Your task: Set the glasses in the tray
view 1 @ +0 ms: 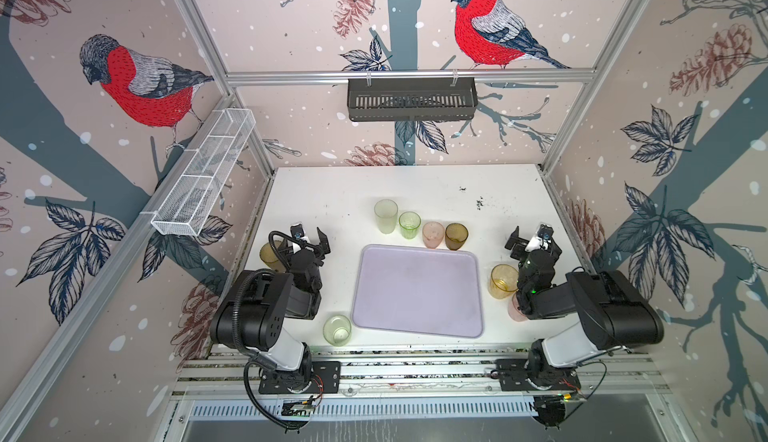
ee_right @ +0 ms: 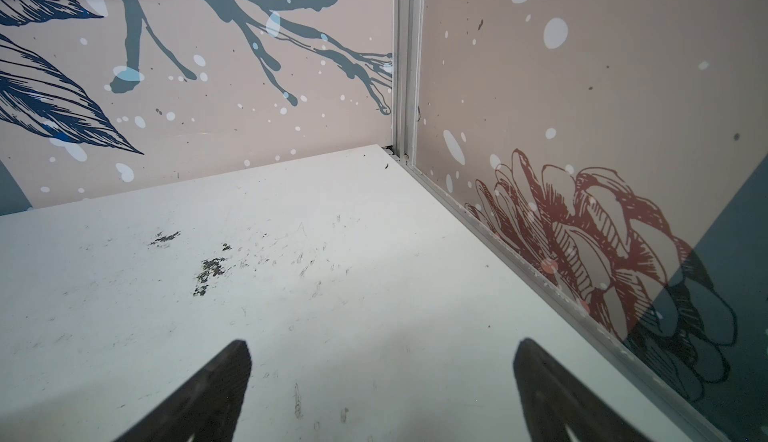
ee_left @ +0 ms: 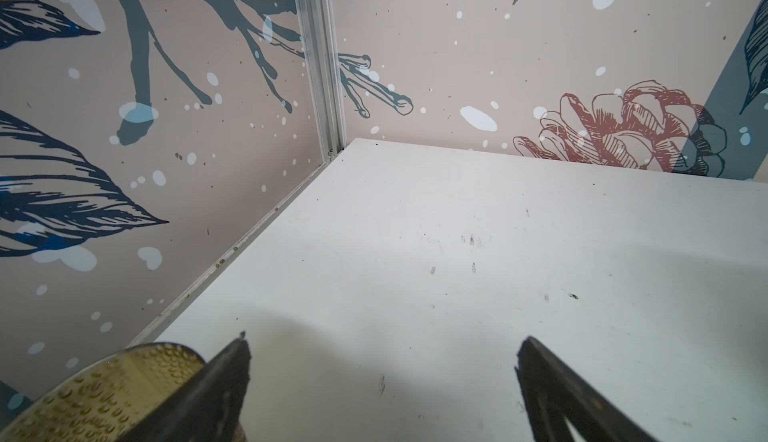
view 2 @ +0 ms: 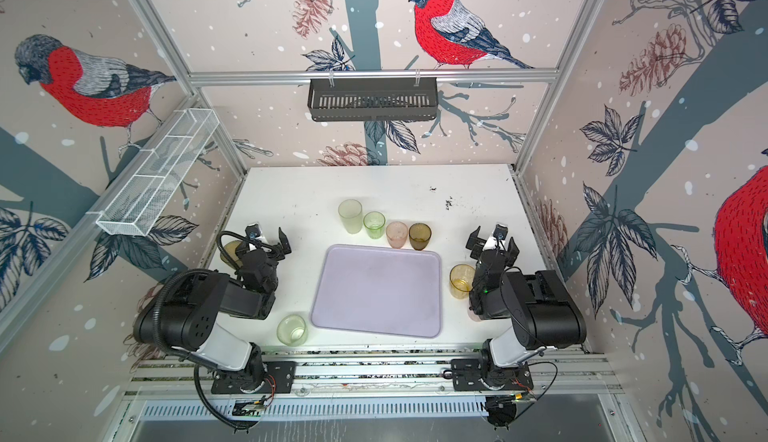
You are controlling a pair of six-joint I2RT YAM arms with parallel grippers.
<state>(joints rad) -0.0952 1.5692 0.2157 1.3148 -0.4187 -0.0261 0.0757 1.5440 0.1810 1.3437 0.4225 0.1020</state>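
The pale lilac tray (view 1: pixel 417 290) lies empty mid-table. Behind it stand a tall pale green glass (view 1: pixel 385 215), a bright green one (view 1: pixel 409 225), a pink one (view 1: pixel 433 234) and a brown one (view 1: pixel 456 236). An amber glass (view 1: pixel 503 280) and a pinkish one (view 1: pixel 515 309), partly hidden by the right arm, stand right of the tray. A pale green glass (view 1: pixel 337 330) stands at its front left. My left gripper (view 1: pixel 309 236) is open beside a brownish glass (ee_left: pixel 104 394). My right gripper (view 1: pixel 530 238) is open over bare table.
A black slotted basket (view 1: pixel 411 99) hangs on the back wall and a white mesh basket (view 1: pixel 203 174) on the left wall. Side walls stand close to both arms. Dark scuff marks (ee_right: pixel 208 271) dot the white table at the far right.
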